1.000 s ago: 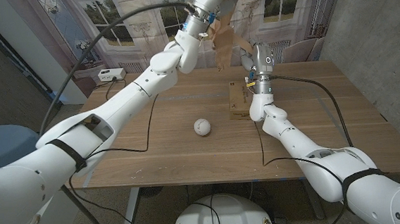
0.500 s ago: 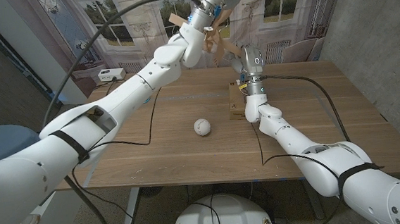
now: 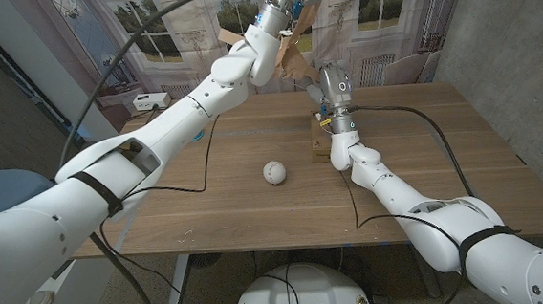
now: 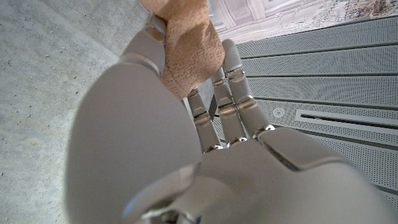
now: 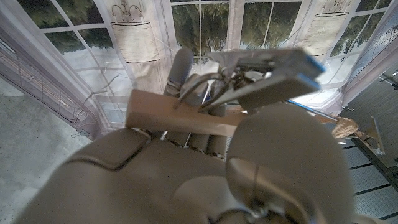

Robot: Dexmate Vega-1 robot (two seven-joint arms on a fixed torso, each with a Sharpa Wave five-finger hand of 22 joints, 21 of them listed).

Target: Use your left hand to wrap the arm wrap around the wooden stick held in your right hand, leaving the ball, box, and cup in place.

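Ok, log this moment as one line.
left robot hand: grips arm wrap, raised | right robot hand: holds wooden stick | ball: on table, untouched

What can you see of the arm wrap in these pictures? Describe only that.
The arm wrap is a tan, fuzzy-looking fabric strip. In the left wrist view the left hand grips a bunched end of it. In the head view it hangs high above the table's far edge, beside the right hand. Whether it touches the wooden stick cannot be told.
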